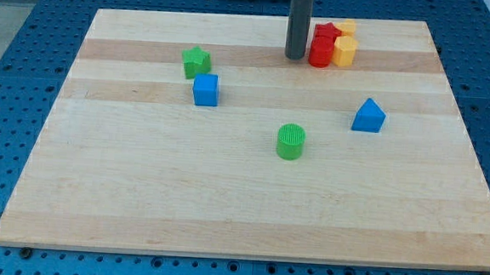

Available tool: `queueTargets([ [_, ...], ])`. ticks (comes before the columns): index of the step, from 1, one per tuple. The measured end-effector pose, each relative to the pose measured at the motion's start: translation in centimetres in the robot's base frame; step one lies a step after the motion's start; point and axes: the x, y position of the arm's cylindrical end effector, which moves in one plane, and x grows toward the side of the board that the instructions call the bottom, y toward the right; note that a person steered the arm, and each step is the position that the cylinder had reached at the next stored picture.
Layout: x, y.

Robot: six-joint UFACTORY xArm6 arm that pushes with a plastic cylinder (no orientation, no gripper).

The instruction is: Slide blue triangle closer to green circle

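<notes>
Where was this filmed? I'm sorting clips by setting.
Probably a robotics lab bench: a wooden board on a blue perforated table, small blocks such as the blue triangle, and my tip.

No text, label, brand, number or sign can be read anywhere in the camera view: nothing legible stands on the wooden board [250, 197], on any of the coloured blocks, on the dark rod, or on the blue perforated table [30, 22] around it

Pale wooden board [224, 204] looks smooth and matt; ribbed green circle [291, 141] and blue triangle [368, 116] look plastic.
</notes>
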Motion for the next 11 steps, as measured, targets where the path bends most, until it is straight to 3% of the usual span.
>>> queueTargets([
  [1, 3.3, 2.5],
  [3, 7.3, 13.6],
  [4, 12.6, 13.9],
  [5, 13.6, 11.8],
  [7, 10.1, 8.8],
  [10, 11.1, 4.4],
  [11, 12.8, 7.2],
])
